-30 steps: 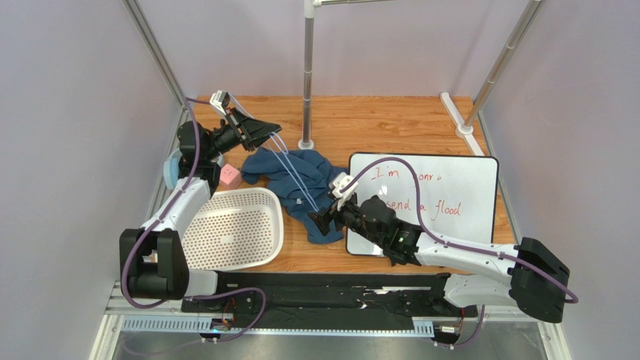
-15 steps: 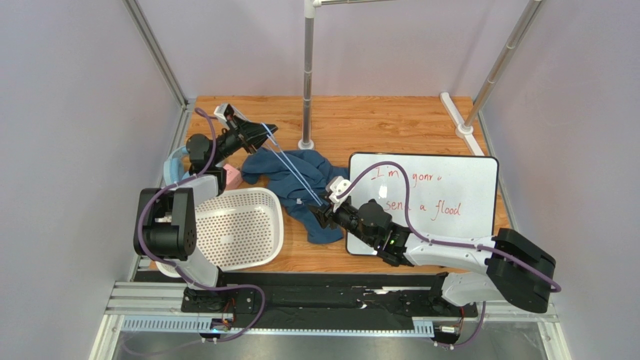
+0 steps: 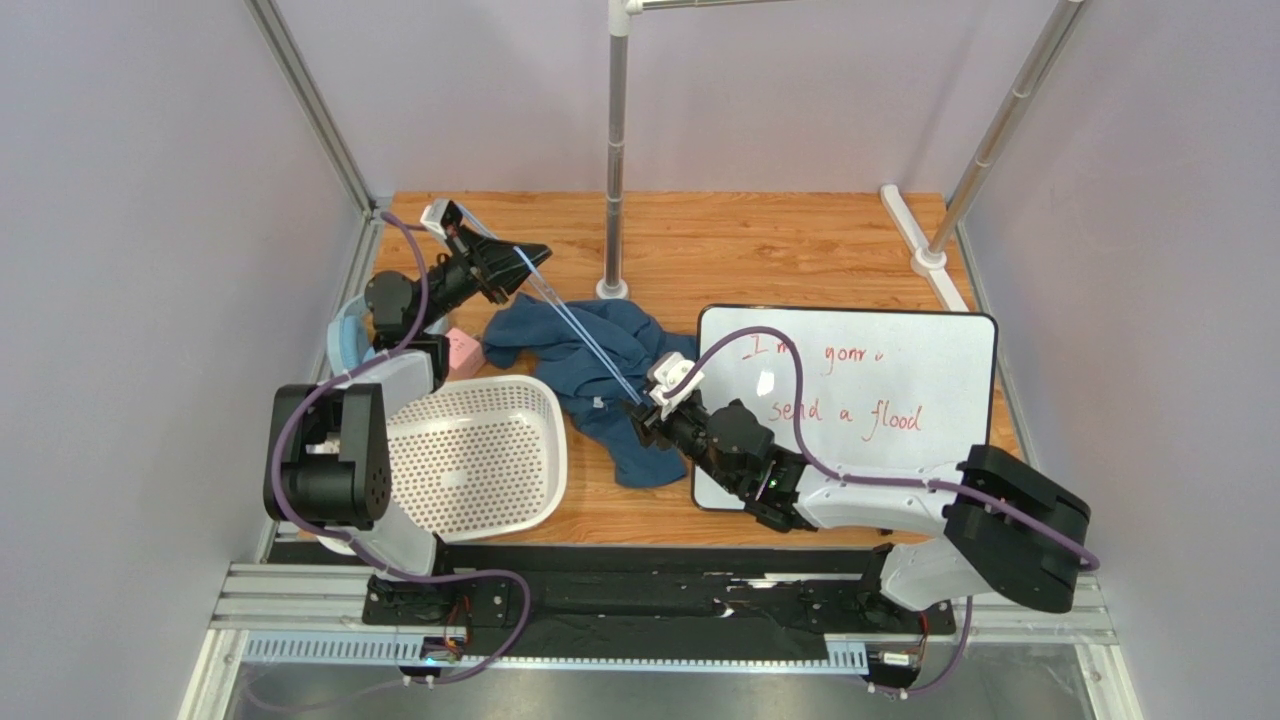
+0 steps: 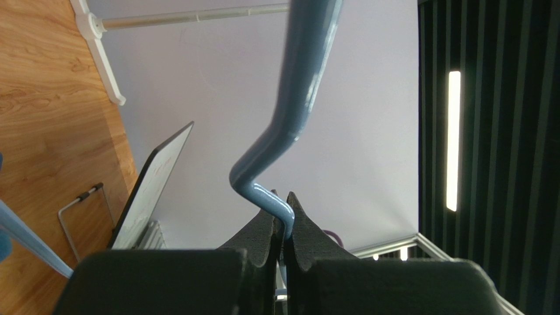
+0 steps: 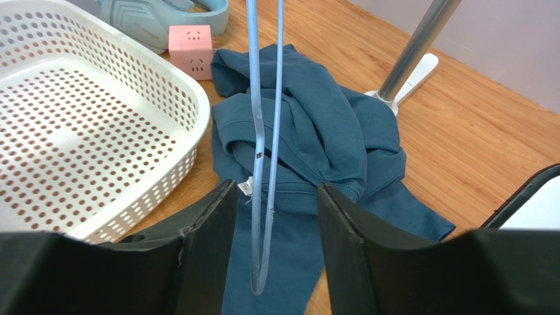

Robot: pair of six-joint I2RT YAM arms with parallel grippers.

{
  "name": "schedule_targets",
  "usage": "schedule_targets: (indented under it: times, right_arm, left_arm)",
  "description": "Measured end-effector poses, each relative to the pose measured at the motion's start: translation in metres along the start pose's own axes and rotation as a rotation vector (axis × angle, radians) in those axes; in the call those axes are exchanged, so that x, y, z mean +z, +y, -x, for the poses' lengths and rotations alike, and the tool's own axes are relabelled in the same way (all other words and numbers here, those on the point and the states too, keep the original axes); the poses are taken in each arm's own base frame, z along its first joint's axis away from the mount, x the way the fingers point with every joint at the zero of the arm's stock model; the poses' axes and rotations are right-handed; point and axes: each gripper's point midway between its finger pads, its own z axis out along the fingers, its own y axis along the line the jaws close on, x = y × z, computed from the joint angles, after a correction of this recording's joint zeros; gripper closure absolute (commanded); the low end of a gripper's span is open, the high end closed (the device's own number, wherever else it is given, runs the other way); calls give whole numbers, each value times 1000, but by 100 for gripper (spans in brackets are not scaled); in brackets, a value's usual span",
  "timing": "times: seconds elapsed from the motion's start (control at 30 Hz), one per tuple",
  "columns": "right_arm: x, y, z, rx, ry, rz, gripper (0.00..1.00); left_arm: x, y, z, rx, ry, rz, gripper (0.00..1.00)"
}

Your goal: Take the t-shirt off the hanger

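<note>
Hanger (image 4: 289, 111) now edge-on, tight in L fingers (image 4: 259, 239)

left claw (image 4: 284, 220): pinched tight, raised | right claw (image 5: 276, 197): spread apart, low

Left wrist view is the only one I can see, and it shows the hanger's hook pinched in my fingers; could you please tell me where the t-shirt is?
Observer: The t-shirt lies crumpled on the table, beside the white basket, not in it.
Operator: Thank you. Is any cloth draped on the hanger?
Observer: In the right wrist view both wires of the hanger show bare, slanting above the cloth.
Operator: And where is the right gripper, please?
Observer: The right gripper is open, with the hanger's lower end between its fingers and a gap on each side.
</note>
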Motion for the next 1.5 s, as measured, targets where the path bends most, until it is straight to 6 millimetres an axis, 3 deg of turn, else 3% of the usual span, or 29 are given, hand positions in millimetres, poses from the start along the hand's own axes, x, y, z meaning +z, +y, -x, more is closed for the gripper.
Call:
schedule_targets:
  times: [0.17, 0.27, 0.4, 0.63, 0.7, 0.73, 0.97, 1.2, 1.4, 1.5]
  right_arm:
    - [6, -1, -16, -33, 28, -13, 70]
    - [10, 0, -25, -50, 43, -17, 99]
    - [11, -1, -25, -55, 50, -21, 100]
    - [-1, -5, -3, -9, 62, -27, 100]
    - [-7, -6, 7, 15, 61, -27, 100]
    - [-10, -6, 11, 29, 65, -26, 100]
    - [-25, -10, 39, 133, 97, -35, 100]
    - [-63, -35, 51, 245, 128, -84, 100]
    - [-112, -53, 66, 334, 119, -122, 100]
    - [-138, -69, 72, 384, 98, -171, 100]
  left_arm:
    - [0, -2, -1, 2, 2, -2, 100]
    - [0, -2, -1, 2, 5, -2, 100]
    - [0, -2, -1, 3, 2, -3, 97]
    - [-8, -5, 8, 15, -16, -2, 44]
    - [-12, -7, 13, 14, -29, -2, 39]
    - [-14, -7, 15, 18, -36, -2, 27]
    - [-15, -18, 12, 58, -15, -11, 23]
    - [-15, -55, -12, 311, 22, -10, 20]
    - [-19, -125, -39, 735, -58, 63, 18]
    - [-27, -151, -49, 906, -121, 97, 20]
